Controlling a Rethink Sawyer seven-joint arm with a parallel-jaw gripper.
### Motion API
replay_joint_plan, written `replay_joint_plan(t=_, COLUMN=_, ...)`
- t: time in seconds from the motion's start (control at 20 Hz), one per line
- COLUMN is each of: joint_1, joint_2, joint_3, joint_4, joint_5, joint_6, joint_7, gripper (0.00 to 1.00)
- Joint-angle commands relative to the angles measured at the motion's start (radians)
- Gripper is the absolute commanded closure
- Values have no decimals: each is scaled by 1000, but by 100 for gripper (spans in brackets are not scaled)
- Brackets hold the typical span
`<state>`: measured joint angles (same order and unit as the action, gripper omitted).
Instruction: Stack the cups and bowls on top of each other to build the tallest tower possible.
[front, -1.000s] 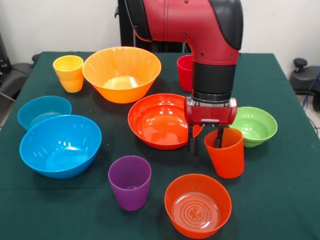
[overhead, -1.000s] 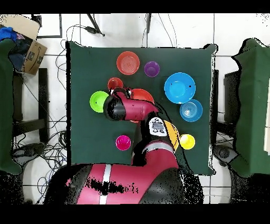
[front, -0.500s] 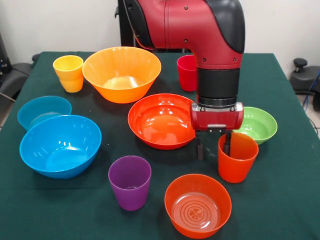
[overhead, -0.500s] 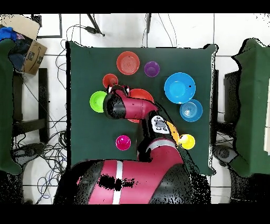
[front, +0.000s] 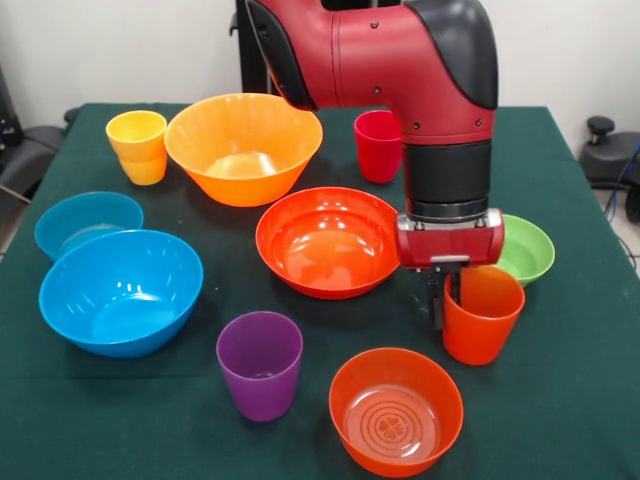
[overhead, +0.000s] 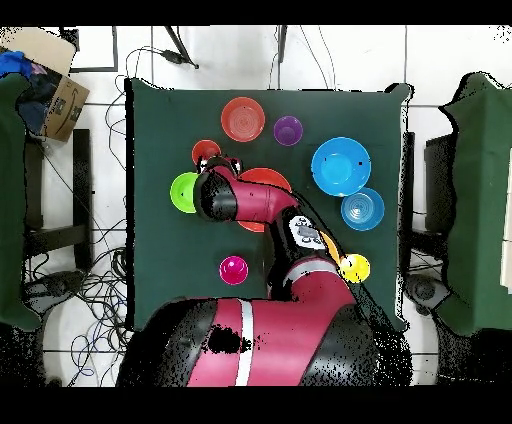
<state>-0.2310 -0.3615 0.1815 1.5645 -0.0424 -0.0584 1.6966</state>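
My gripper (front: 446, 310) is shut on the left wall of the orange-red cup (front: 486, 322), one finger outside and one inside the rim. The cup stands upright just in front of the small green bowl (front: 530, 250). The purple cup (front: 260, 365) and the translucent orange bowl (front: 396, 412) sit near the front. The wide red-orange bowl (front: 322, 242) lies mid-table. The large blue bowl (front: 120, 290) and small blue bowl (front: 85, 220) are at the left. The yellow cup (front: 137, 146), orange-yellow bowl (front: 243, 146) and crimson cup (front: 377, 146) stand at the back. No tower stands.
Everything rests on a dark green tablecloth (front: 570, 400). In the overhead view the arm (overhead: 255, 205) covers part of the red-orange bowl (overhead: 270, 178) and most of the orange-yellow bowl. A cardboard box (overhead: 55, 95) sits off the table.
The gripper has moved right and slightly toward the front. The orange-red cup went with it, and the fingers have narrowed onto its wall.
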Motion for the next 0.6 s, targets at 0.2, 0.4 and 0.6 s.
replay_joint_plan(t=0.2, joint_1=12, joint_2=15, joint_3=84, joint_4=-19, joint_5=-31, joint_6=-16, joint_7=129, gripper=100)
replay_joint_plan(t=0.4, joint_1=20, joint_2=-7, joint_3=68, joint_4=-10, joint_5=-5, joint_6=45, joint_7=130, gripper=100)
replay_joint_plan(t=0.6, joint_1=30, joint_2=-51, joint_3=52, joint_4=-1, joint_5=19, joint_6=123, joint_7=125, gripper=100)
